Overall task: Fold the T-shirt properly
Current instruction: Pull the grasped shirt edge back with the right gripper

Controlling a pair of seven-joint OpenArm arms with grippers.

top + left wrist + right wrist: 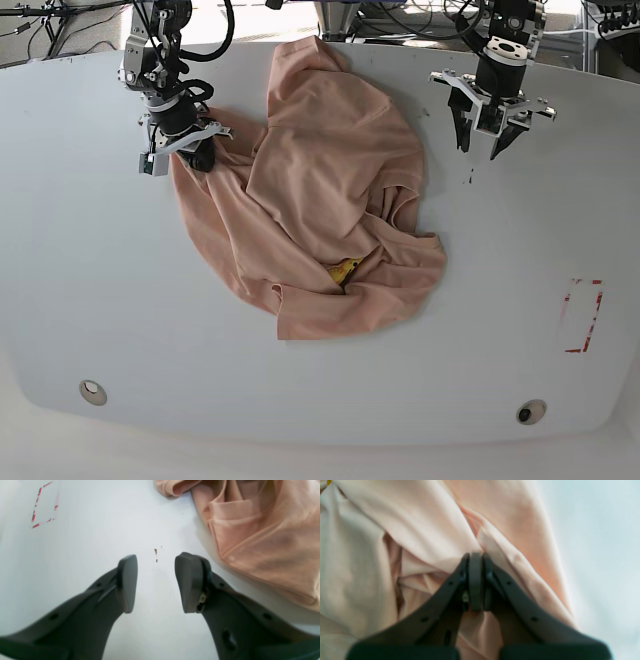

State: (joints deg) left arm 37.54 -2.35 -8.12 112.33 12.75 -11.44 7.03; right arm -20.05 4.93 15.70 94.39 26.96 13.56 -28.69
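The salmon-pink T-shirt (320, 210) lies crumpled in a heap on the white table (100, 300), with a bit of its yellow emblem (345, 269) showing among the folds. My right gripper (198, 158) sits at the heap's left edge, shut on a fold of the T-shirt (440, 540); in the right wrist view the right gripper (475, 557) has its jaws pressed together with cloth bunched around the tips. My left gripper (483, 148) hangs open over bare table right of the shirt. The left wrist view shows the left gripper (156, 580) empty, with the T-shirt (262, 535) to its right.
A red dashed rectangle (584, 316) is marked on the table at the right, also visible as the dashed rectangle (45, 505) in the left wrist view. Small brown specks (155, 551) dot the table ahead of the left gripper. Two round holes (92, 390) sit near the front edge.
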